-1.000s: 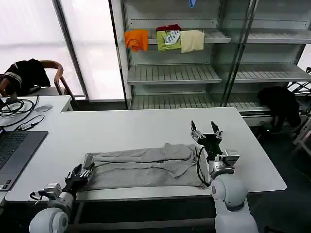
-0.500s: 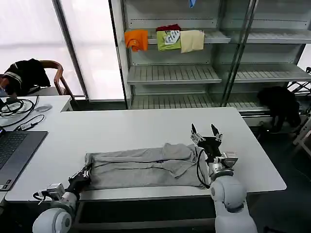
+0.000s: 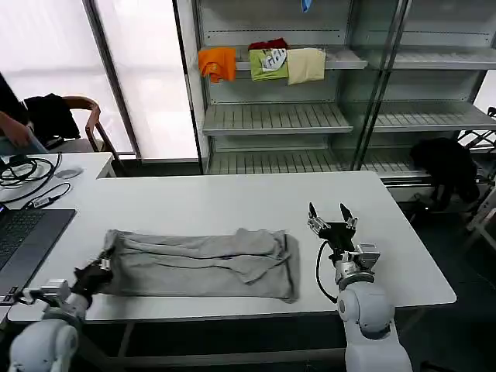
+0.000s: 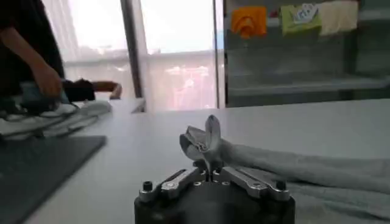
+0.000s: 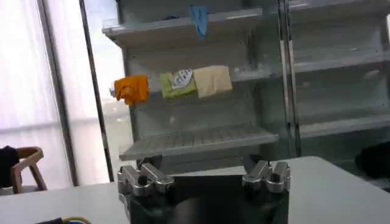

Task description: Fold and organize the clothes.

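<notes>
Clamping together on a bunched corner of the grey garment (image 4: pixel 292 167), the jaws of the left gripper (image 4: pixel 210 173), with a small peak of cloth standing up just above the fingers (image 4: pixel 183 181). In the head view, sitting at the near left corner of the table (image 3: pixel 194 201), the same left gripper (image 3: pixel 91 274), touching the garment's end.

Stretching away from those jaws across the table toward the other arm, the grey garment (image 3: pixel 201 262), lying flat as a long, narrow, folded band. Running left to right along the table's near edge, its long axis; one short end at the left jaws, the other squared off a little short of the right gripper (image 3: pixel 327 215). Looking soft and knitted, with lengthwise creases and rolled ridges along the top, a layer overlapping near the middle, and a doubled edge at the far end.

Standing apart and holding nothing, the jaws of the right gripper, raised well above the smooth white table beside the garment's free end, not touching the cloth. In the right wrist view, showing as two grey metal fingers (image 5: pixel 141 179) on either side of a black body.

Beyond both pairs of jaws, rising at the back, grey slatted metal shelves (image 3: pixel 271 116), carrying orange, green and cream folded garments (image 3: pixel 263 63). Off to the outside of the left jaws, lying on a neighbouring desk, a dark laptop (image 3: pixel 23 240).
</notes>
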You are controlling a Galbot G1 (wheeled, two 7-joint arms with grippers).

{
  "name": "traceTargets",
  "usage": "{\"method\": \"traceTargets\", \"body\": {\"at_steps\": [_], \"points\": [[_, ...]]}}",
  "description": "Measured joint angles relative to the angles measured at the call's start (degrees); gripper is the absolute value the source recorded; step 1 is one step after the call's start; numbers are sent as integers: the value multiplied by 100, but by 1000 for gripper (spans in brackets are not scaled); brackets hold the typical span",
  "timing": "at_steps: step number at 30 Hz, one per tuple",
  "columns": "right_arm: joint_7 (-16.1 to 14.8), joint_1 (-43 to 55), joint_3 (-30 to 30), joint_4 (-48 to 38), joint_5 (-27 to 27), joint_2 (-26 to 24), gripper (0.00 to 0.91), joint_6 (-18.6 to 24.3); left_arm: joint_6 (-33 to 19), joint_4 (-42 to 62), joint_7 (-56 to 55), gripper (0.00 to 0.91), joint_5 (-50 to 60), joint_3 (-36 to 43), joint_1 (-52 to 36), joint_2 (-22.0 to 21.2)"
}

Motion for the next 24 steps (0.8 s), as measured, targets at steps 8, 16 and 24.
{"method": "traceTargets", "body": {"at_steps": [8,16,24], "points": [[34,-1,-30,-216,-103,84,907,48,3,290,407,0,576,-717,-120,956],[50,-57,51,-384,-142,20,907,50,414,-286,351,10,171,-714,-129,1040],[30,-149,119,-433,-166,-2,907,77,668,-962,183,0,-67,52,-239,617]]}}
